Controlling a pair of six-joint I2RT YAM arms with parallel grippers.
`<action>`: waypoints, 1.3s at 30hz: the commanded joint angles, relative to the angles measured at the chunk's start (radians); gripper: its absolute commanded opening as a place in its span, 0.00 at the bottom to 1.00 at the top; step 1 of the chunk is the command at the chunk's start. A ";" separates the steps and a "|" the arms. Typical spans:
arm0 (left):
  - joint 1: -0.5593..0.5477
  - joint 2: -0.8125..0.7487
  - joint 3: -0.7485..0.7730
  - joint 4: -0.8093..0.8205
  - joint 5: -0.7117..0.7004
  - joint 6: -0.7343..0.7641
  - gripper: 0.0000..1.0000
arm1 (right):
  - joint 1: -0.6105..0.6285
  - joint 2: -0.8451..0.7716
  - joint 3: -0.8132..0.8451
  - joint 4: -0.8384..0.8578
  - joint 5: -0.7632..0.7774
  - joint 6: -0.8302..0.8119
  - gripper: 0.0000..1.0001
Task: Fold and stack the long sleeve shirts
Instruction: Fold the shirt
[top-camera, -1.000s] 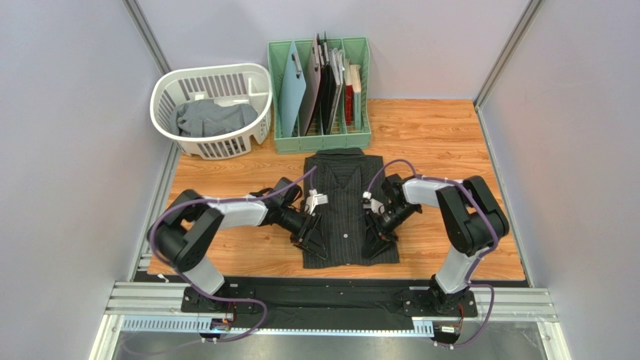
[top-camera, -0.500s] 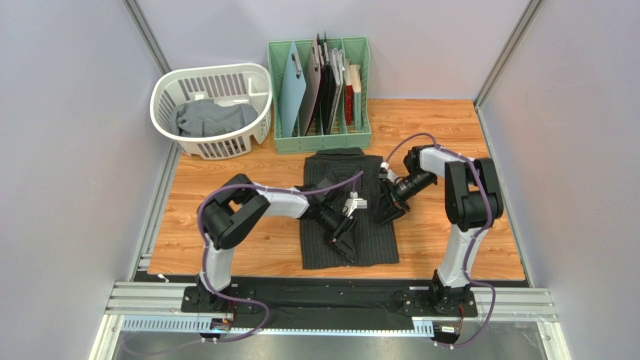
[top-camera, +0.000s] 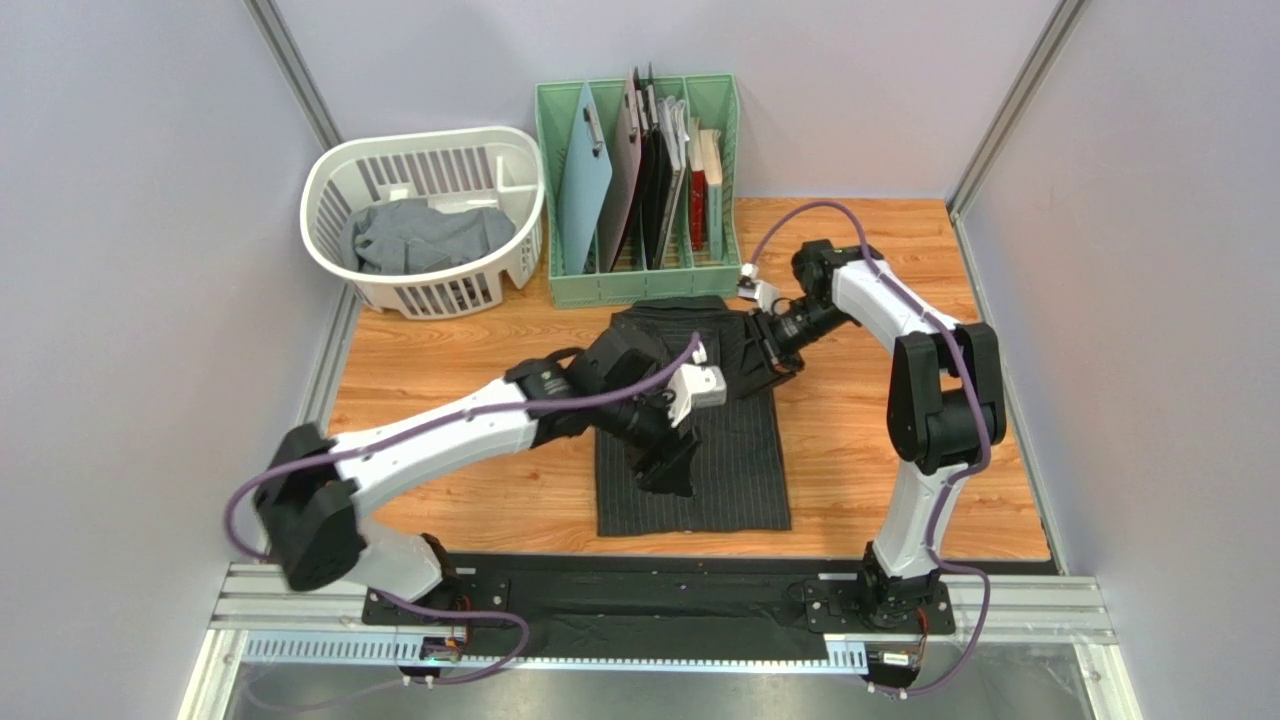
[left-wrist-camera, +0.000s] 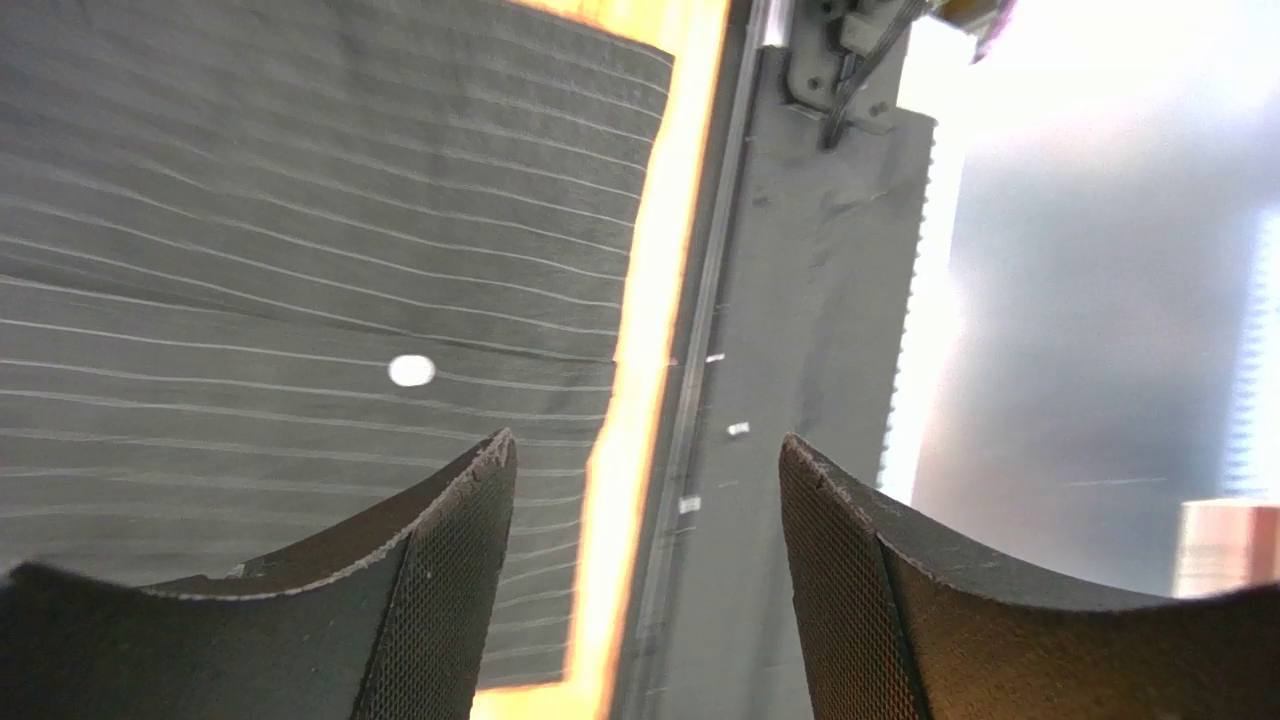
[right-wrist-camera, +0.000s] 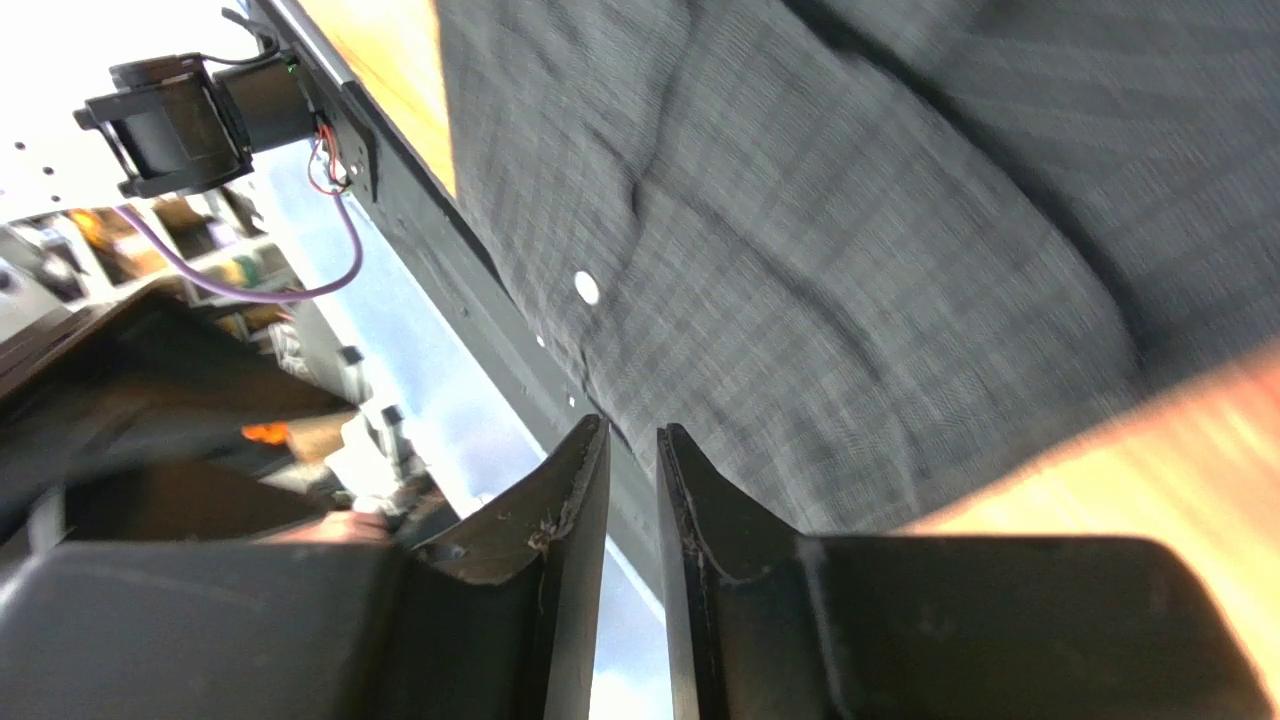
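Walls: plain pale grey panels (top-camera: 135, 225) enclose the left, back and right of the frame, with metal corner posts (top-camera: 301, 75) slanting up at upper left and upper right.
Table: orange wood-grain top (top-camera: 887, 263) fills the middle (evenly lit, no hard shadows).
Near edge: a black strip (top-camera: 646, 585), then aluminium rails (top-camera: 286, 600) along the bottom.
Upper centre: green rack (top-camera: 639, 278) of flat boards.
Upper left: white slatted laundry basket (top-camera: 428, 285).

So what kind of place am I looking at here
Probably a robot test cell for laundry folding: a walled-in wooden tabletop, a white laundry basket holding a grey shirt, and a black pinstriped shirt spread out.
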 joint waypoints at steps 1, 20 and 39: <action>-0.175 -0.138 -0.114 -0.128 -0.390 0.295 0.71 | 0.099 -0.006 0.027 0.152 -0.035 0.071 0.24; -0.421 0.129 -0.169 0.019 -0.698 0.403 0.64 | 0.094 0.066 -0.178 0.221 0.265 -0.097 0.23; -0.450 0.143 -0.147 -0.100 -0.631 0.454 0.00 | 0.246 0.069 0.050 0.262 0.110 0.009 0.25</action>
